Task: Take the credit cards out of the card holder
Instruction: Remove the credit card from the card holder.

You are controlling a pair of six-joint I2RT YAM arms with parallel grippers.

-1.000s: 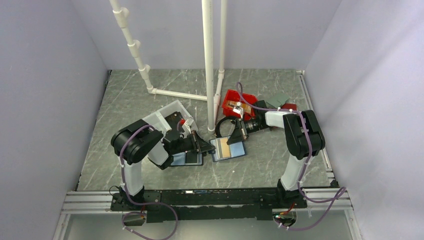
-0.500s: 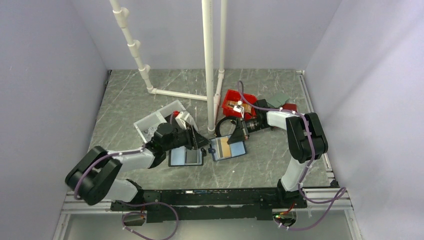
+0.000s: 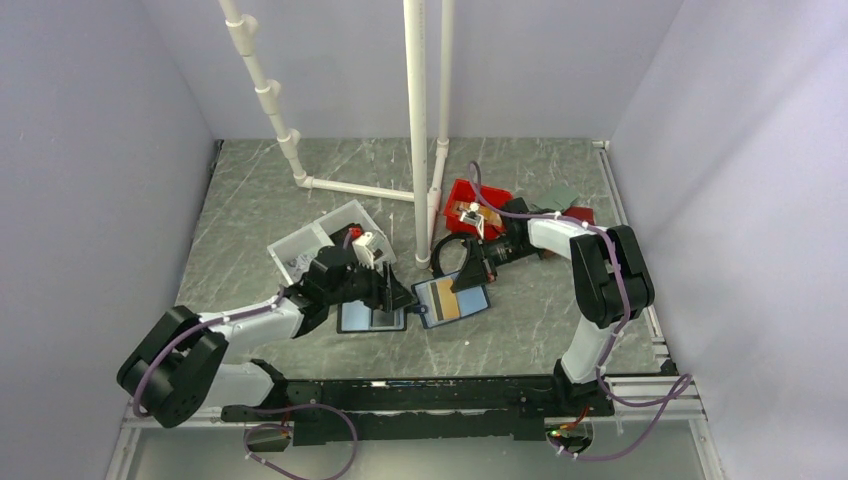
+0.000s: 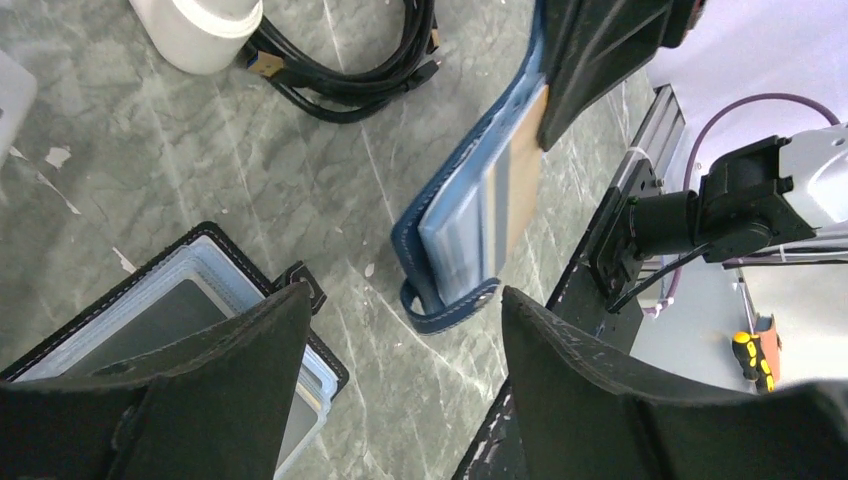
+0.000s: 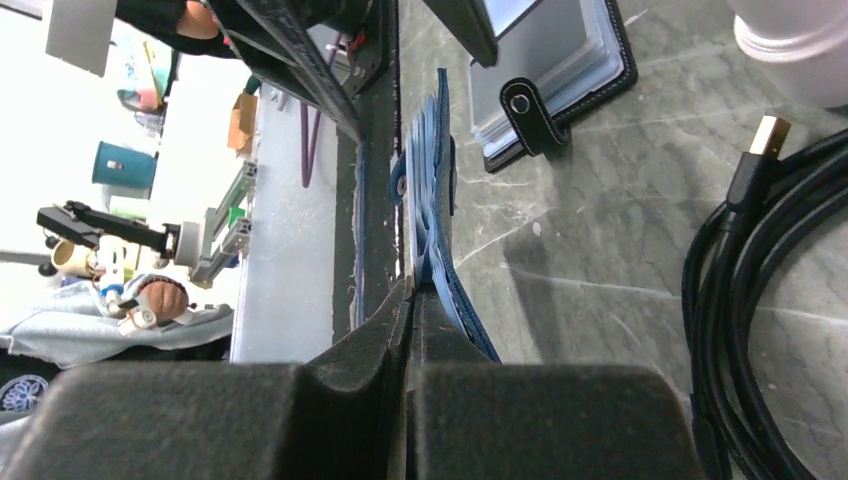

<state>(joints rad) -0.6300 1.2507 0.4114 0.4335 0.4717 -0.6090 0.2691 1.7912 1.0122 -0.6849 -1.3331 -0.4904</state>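
The card holder (image 3: 432, 297) is navy blue outside and light blue inside, and it hangs tilted above the table. My right gripper (image 3: 466, 280) is shut on its upper edge; in the right wrist view the blue leaves (image 5: 435, 190) fan out from the pinched fingertips (image 5: 412, 290). A gold-orange credit card (image 3: 453, 301) lies in it, its edge (image 4: 520, 170) showing beside the blue sleeves (image 4: 455, 210). My left gripper (image 3: 403, 296) is open just left of the holder. Nothing sits between its fingers (image 4: 405, 300), and the holder's tab loop (image 4: 445, 312) is right in front.
A black-edged folio (image 3: 372, 318) lies flat under the left gripper (image 4: 180, 310). A coiled black cable (image 3: 450, 245) lies beside the white pipe post (image 3: 418, 130). A clear bin (image 3: 310, 240) sits behind the left arm, and a red bin (image 3: 475, 205) behind the right.
My left gripper has opened, and its elbow has swung out to the left. The card holder has swung a little to the left in the right gripper's grip.
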